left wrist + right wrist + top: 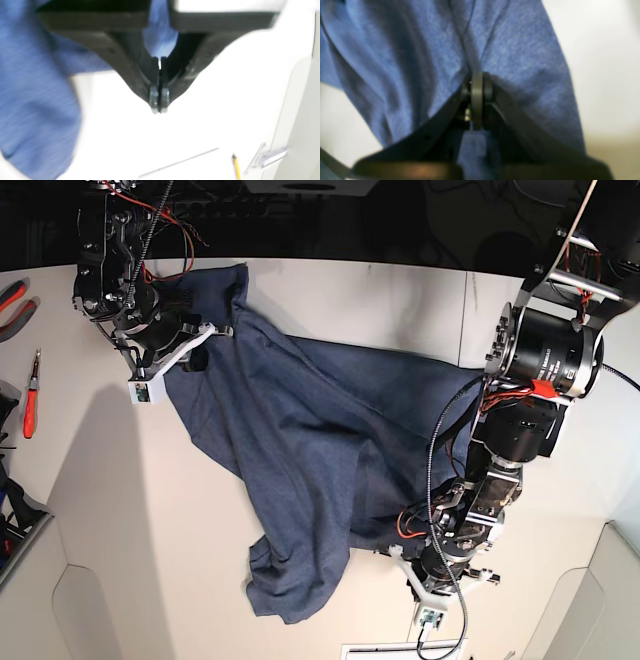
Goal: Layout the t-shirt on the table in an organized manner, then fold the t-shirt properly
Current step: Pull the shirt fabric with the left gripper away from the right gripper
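- At centre frame of your left wrist view, the left gripper [159, 110] has its jaws pressed together; blue cloth shows behind the jaws further up, but you are not pinching the t-shirt [37, 100], and the tips themselves look bare.
- At centre of your right wrist view, the right gripper [477, 82] is closed on nothing above a gathered ridge of the same blue fabric, which fans out above and to both sides of the jaws.
- In the base view, your right gripper [190, 340] sits at upper left, hovering over the shirt's upper-left part; your left gripper [425, 565] sits at lower right, at the shirt's right-hand margin.
- Between the two grippers the t-shirt [310, 450] stretches diagonally, creased and partly doubled over, its lowest corner bunched at lower centre.
- Beneath it lies the white table [130, 520], with a thin seam [180, 161] visible at the bottom of the left wrist view.
- At far left of the base view, red-handled tools [30, 395] rest on the tabletop, well apart from the cloth.
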